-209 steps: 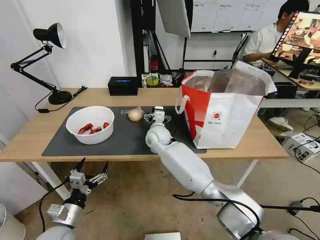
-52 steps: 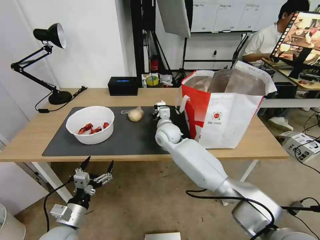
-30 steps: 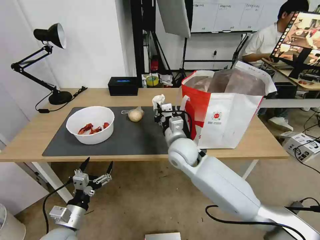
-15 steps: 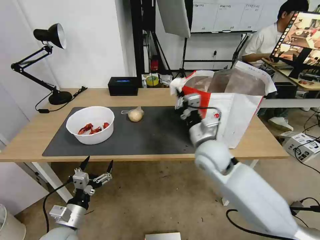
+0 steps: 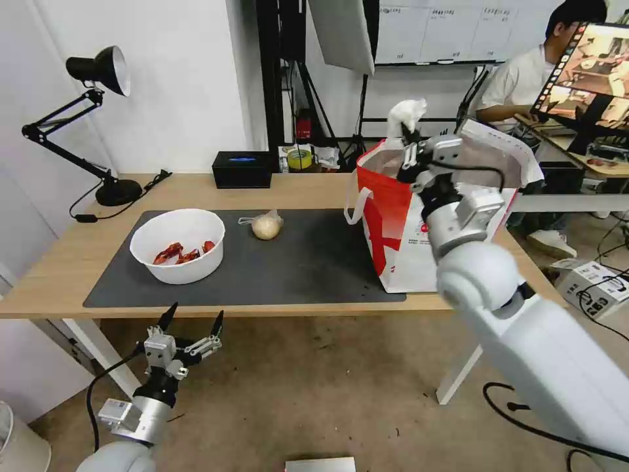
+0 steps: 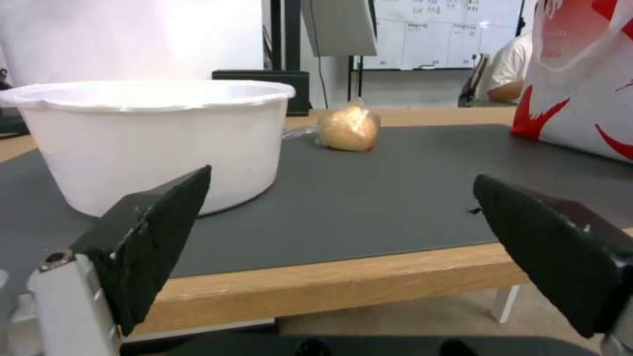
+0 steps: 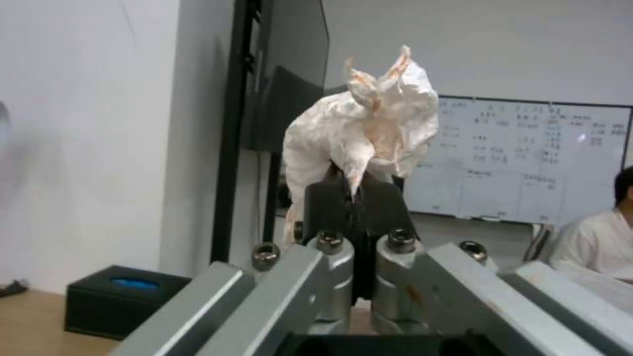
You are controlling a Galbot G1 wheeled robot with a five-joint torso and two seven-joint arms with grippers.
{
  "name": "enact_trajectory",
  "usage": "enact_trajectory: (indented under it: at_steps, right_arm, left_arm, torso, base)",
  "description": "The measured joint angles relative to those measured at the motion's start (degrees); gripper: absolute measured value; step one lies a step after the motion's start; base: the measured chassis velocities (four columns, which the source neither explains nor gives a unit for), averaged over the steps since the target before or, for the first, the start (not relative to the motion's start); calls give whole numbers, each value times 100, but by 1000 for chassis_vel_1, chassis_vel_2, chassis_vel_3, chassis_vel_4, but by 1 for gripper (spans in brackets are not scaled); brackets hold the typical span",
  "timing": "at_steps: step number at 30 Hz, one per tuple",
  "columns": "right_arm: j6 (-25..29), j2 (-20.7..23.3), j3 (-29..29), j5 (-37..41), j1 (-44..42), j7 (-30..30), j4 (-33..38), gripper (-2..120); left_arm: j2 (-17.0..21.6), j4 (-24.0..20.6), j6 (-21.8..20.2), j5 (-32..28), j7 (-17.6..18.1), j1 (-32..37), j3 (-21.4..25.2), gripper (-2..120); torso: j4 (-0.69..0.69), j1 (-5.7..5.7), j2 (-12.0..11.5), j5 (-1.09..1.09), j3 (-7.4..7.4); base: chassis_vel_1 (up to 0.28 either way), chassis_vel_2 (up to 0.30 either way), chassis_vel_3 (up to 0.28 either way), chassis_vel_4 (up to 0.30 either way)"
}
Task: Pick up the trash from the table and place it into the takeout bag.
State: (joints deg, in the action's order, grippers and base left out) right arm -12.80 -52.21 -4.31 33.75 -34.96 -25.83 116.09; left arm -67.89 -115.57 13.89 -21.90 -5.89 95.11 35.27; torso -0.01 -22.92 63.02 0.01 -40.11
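**Tissue held over the bag mouth**

The right gripper [image 5: 407, 134] pinches the crumpled tissue [image 5: 406, 115] in closed jaws above the takeout bag [image 5: 432, 216], at the table's [image 5: 59, 275] 3 o'clock end. The left gripper [image 5: 190, 322] hangs just in front of the table edge, jaws spread.

1. The takeout bag [image 5: 400, 255] carries a small round red logo [image 5: 426, 227] with lines of small print beneath; none of it can be read.
2. The whiteboard [image 7: 521, 158] bears handwriting, too faint to read.
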Motion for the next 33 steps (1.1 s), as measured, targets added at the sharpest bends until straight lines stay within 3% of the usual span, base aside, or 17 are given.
enact_trajectory:
  at_steps: [9,15,28,30,33]
  right_arm:
    - [-763,47,-57,647,317,-319,-288,1]
    - [-1293,116,-64,879,416,-529,-279,23]
    - [-1446,288,-113,1054,437,-617,-207,66]
    - [-1483,290,-124,1067,413,-632,-214,79]
    - [-1505,295,-125,1082,404,-638,-214,86]
  left_arm:
    - [0,-21,-2,-12,0,22,25,100]
    - [0,-40,-2,-10,0,70,62,100]
    - [-14,-73,-6,-4,6,68,46,100]
    - [-8,-95,-8,-3,7,82,46,100]
    - [-9,-110,-8,-2,7,96,47,100]
  torso:
    - [1,0,0,-1,0]
    - [1,-1,0,-1,0]
    - [0,0,0,-1,0]
    - [0,-1,0,-1,0]
    - [0,-1,0,0,0]
  base:
    - [0,0,0,0]
    - [0,0,0,0]
    - [0,0,0,0]
    - [0,0,0,0]
    - [0,0,0,0]
